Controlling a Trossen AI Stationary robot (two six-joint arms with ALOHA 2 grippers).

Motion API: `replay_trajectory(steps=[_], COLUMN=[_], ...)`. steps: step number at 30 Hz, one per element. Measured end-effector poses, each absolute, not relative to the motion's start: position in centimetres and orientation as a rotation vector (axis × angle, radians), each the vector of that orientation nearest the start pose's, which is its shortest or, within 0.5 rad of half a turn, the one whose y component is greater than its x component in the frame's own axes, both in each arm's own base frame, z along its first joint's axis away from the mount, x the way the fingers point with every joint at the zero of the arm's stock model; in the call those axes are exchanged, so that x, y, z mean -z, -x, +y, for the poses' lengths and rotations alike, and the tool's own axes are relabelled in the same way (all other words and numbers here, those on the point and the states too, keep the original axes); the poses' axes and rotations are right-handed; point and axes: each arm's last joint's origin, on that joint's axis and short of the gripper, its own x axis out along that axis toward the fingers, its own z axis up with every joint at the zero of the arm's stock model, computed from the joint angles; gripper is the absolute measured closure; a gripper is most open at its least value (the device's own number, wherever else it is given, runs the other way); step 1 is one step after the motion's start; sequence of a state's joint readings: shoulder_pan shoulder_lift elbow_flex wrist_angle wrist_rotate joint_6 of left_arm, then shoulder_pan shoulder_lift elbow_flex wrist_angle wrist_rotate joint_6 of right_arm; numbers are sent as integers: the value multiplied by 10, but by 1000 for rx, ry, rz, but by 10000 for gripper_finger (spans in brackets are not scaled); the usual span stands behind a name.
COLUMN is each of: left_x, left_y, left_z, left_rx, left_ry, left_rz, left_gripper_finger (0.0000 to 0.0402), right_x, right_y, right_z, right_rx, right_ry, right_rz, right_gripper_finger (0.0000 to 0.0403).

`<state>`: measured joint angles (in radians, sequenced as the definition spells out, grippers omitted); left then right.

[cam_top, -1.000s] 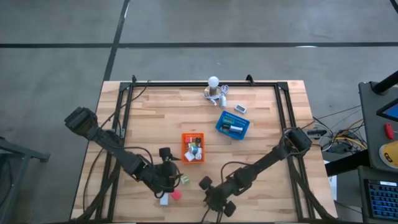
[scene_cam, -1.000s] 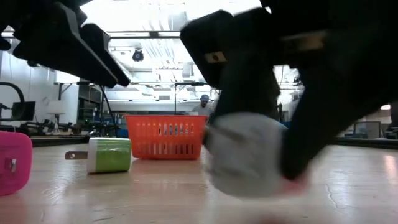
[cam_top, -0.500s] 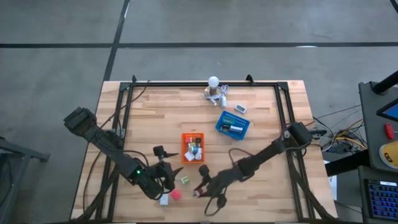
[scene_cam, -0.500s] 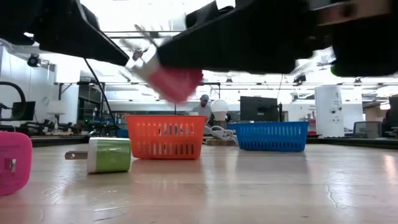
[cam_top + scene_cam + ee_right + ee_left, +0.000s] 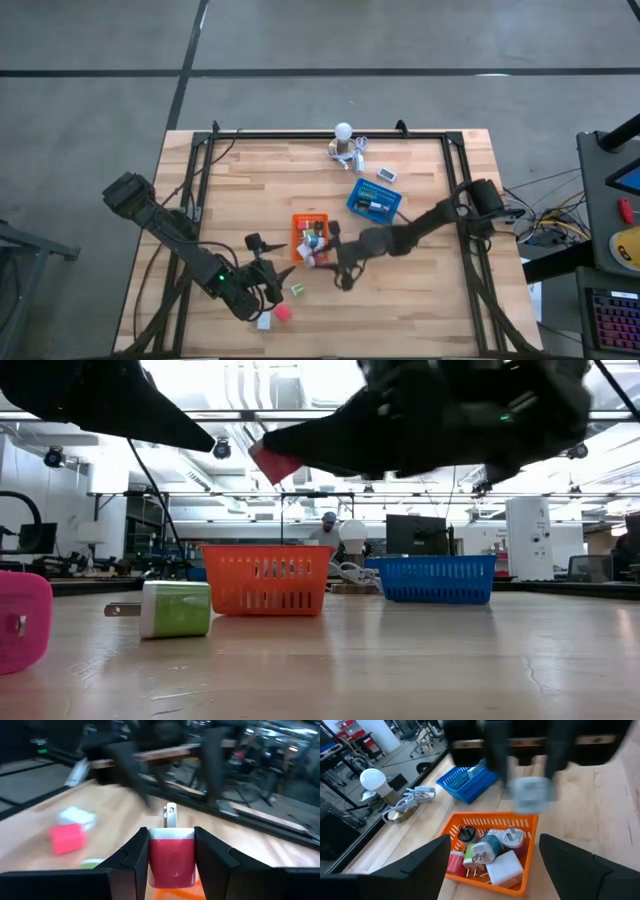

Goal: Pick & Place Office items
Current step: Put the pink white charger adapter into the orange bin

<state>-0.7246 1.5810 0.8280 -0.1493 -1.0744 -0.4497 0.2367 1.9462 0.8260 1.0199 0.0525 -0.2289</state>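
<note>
My right end effector [image 5: 318, 258] is stretched toward mid-tabletop, fingers clamped shut; my left end effector [image 5: 275, 278] hangs near the front edge, fingers spread wide.

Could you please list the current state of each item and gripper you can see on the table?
Right gripper: jaws shut on red charger, above orange basket.
Left gripper: jaws open, empty.
Orange basket: holds several chargers.
Blue basket: holds items.
Green charger: lying on the table.
Pink charger: on the table.
</note>
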Motion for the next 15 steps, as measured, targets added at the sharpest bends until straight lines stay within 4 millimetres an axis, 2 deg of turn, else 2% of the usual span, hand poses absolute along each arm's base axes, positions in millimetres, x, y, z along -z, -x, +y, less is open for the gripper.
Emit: replay_trajectory(steps=[5, 10, 15], left_x=[-180, -180, -180], left_y=[-235, -234, -233], left_z=[-177, -178, -179], left_rx=[-430, -424, -420], left_ry=[-278, -279, -279], left_rz=[466, 465, 464], left_gripper_finger=[94, 94, 94], right_x=[-146, -148, -141], right_y=[-374, -381, -385], right_z=[61, 60, 59], right_rx=[-131, -136, -144], right_ry=[232, 239, 250], right_rz=[159, 232, 390], right_gripper_finger=[285, 285, 285])
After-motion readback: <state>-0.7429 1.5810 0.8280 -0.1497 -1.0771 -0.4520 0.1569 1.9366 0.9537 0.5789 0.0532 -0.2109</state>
